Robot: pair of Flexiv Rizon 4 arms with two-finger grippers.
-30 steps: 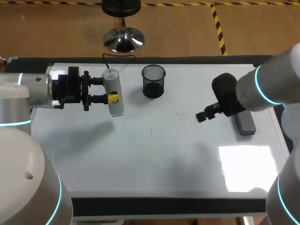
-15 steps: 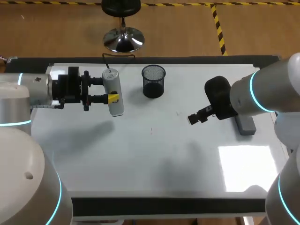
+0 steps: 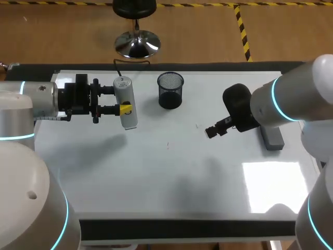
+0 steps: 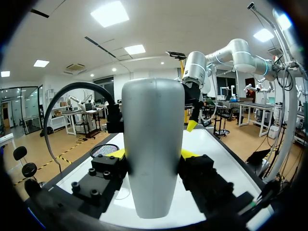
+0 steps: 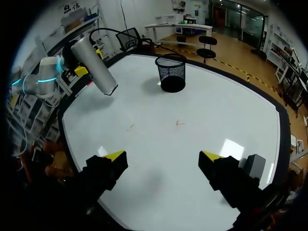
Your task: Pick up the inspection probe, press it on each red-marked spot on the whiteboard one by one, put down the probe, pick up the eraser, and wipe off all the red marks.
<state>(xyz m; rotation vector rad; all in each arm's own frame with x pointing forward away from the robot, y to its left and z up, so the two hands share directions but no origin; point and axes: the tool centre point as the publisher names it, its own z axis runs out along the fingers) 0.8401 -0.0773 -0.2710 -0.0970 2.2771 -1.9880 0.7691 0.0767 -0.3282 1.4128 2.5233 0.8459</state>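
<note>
Our left claw [image 4: 153, 154] grips the probe [image 3: 126, 104]; we should lower it squarely onto each mark [image 5: 179, 123], right claw [image 5: 162, 156] wide.

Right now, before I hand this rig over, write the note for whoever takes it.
Left gripper: shut on the inspection probe, held clear above the whiteboard.
Right gripper: open, empty, over the whiteboard with the eraser beside it.
The eraser lies on the whiteboard; the mesh cup stands near the far edge.
Done: probe picked up.
Left: two small marks show on the board, and I cannot tell if any was pressed. Then put down the probe, take the eraser, wipe.
</note>
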